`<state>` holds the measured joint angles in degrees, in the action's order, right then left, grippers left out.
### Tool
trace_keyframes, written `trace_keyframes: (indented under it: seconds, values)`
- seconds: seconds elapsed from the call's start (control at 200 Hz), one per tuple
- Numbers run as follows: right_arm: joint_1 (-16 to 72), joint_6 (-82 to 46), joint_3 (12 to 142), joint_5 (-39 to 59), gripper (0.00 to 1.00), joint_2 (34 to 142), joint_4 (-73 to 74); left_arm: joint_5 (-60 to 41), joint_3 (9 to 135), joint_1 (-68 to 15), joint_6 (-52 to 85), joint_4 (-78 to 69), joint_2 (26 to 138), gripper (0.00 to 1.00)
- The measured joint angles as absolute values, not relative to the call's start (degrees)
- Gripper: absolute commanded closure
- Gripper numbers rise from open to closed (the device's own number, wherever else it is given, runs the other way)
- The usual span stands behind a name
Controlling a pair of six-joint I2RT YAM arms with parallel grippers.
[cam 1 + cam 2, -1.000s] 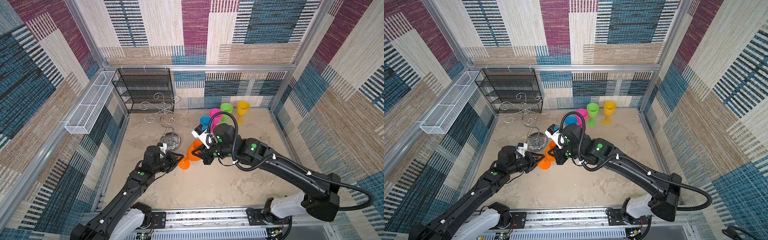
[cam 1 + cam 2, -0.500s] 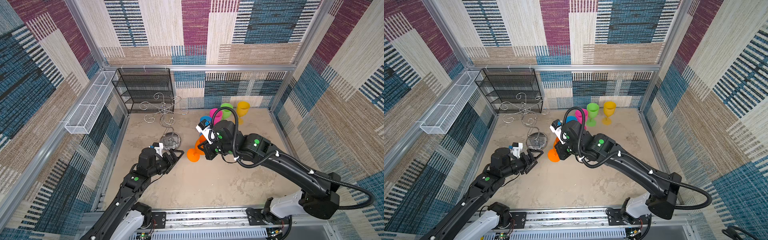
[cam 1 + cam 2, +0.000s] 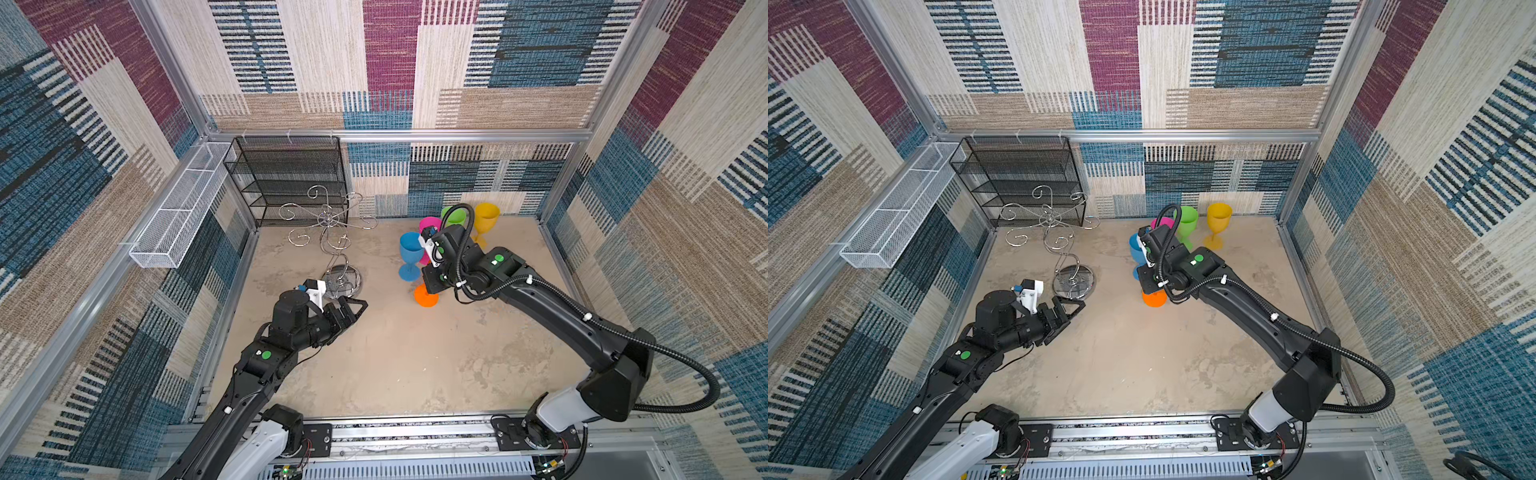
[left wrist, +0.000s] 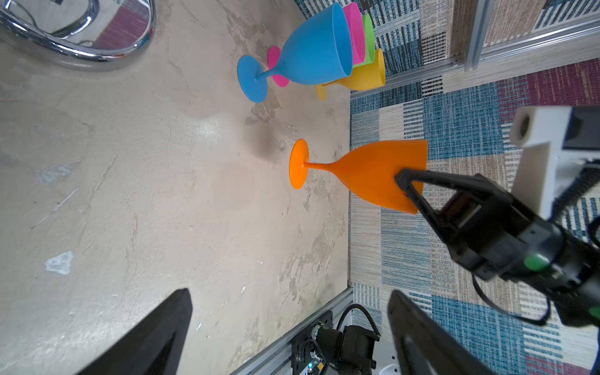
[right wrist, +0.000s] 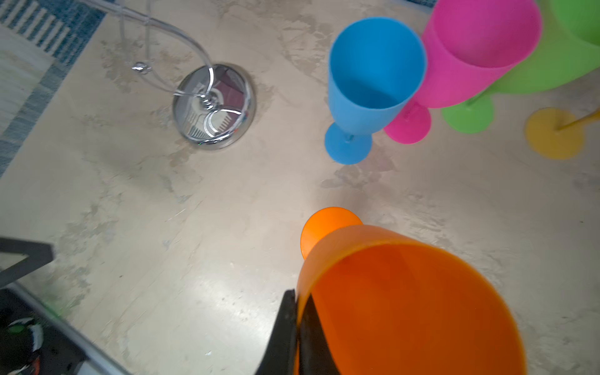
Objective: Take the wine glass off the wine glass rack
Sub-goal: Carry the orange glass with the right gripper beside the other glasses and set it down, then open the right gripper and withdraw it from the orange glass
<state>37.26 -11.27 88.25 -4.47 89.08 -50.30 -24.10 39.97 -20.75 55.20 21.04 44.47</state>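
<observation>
Covering the walls (image 3: 390,62), patchwork carpet in blue, maroon and beige is framed by aluminium rails (image 3: 399,135). The surface (image 3: 395,353) is beige and mottled with darker stains.

At the far left, a white mesh basket (image 3: 178,212) is hung along the side rail. A black mesh shelf unit (image 3: 286,178) is set against the back wall beside it. Just in front of that unit the wine glass rack (image 3: 343,282) is stood on its round mirrored base, its scrolled arms spread above.

Near that base the left hand (image 3: 353,305) is held well above the surface, its fingers spread wide apart and nothing between them.

Further right, the orange wine glass (image 3: 426,297) is found upright and well apart from the rack. Its rim is clamped by the right hand (image 4: 401,177), one finger inside the bowl and one outside. Whether its foot touches the surface cannot be told.

Behind it, a blue glass (image 3: 411,249), a pink glass (image 5: 480,48), a green glass (image 3: 1187,220) and a yellow glass (image 3: 486,218) are stood close together near the back wall.
</observation>
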Motion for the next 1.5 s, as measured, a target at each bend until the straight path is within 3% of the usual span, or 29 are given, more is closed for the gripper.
trace_keyframes:
  seconds: [0.215, 0.501, 1.222, 1.397, 1.497]
  values:
    - [27.66, -8.25, 91.22, -5.37, 1.0, 94.5, -49.21, -23.92, 42.72, -20.75, 52.36, 23.99, 44.6, 0.03]
    - [21.98, -4.25, 99.0, -6.17, 1.0, 103.5, -46.81, -22.65, 45.17, -20.67, 49.34, 27.24, 45.17, 0.03]
    - [19.16, 0.03, 104.2, -3.09, 1.0, 113.34, -45.67, -22.46, 46.68, -20.69, 47.83, 27.73, 48.1, 0.04]
    - [19.16, -0.01, 104.05, -2.26, 0.94, 113.58, -44.95, -22.44, 47.51, -20.69, 47.03, 27.86, 48.93, 0.04]
    - [19.16, -0.01, 103.46, -1.98, 0.81, 113.6, -44.47, -22.39, 47.83, -20.69, 46.74, 27.77, 49.45, 0.04]
